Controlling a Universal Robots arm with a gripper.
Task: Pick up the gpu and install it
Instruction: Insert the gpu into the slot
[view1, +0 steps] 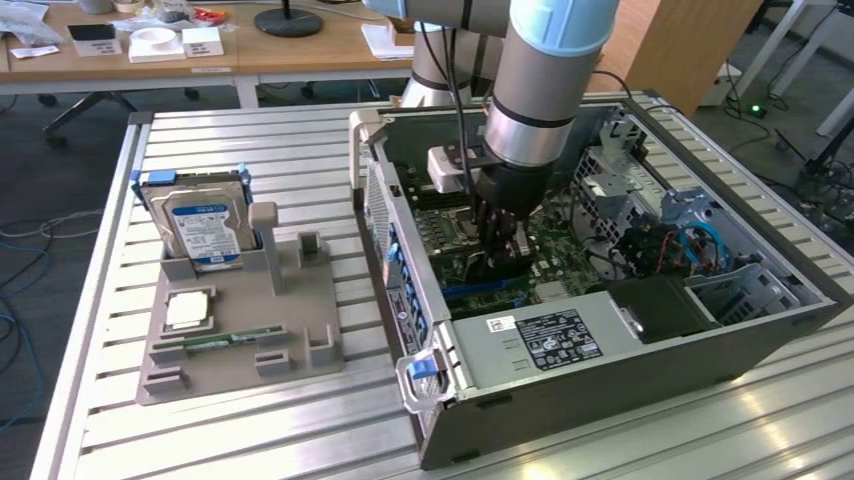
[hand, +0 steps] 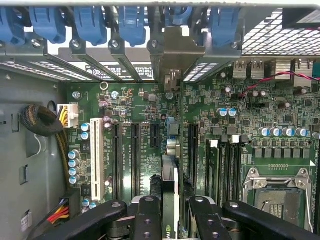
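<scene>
One slatted metal table (view1: 267, 420) is carrying everything, and the exterior view is cutting off its edges. An open computer case (view1: 601, 385) is lying on it toward the exterior view's right, with the arm (view1: 541, 70) reaching down into it and blocking much of the inside. A green main board (hand: 130, 100) is lining the floor of the case. On the exterior view's left a grey holder (view1: 240, 370) is sitting well apart from the case, propping up a hard drive (view1: 200, 228) and cradling a narrow memory stick (view1: 230, 340). The gripper (hand: 174, 205) is clamping the gpu card (hand: 170, 182) between its black fingers (hand: 148, 215). Seen from the wrist, the card is showing edge-on, standing upright over the long slots, its near end running out of frame. A pale bracket (hand: 182, 50) in line with the card is sitting among the rear slot covers under the blue clips (hand: 132, 22). Whether the card's edge is touching a slot is hard to tell.
</scene>
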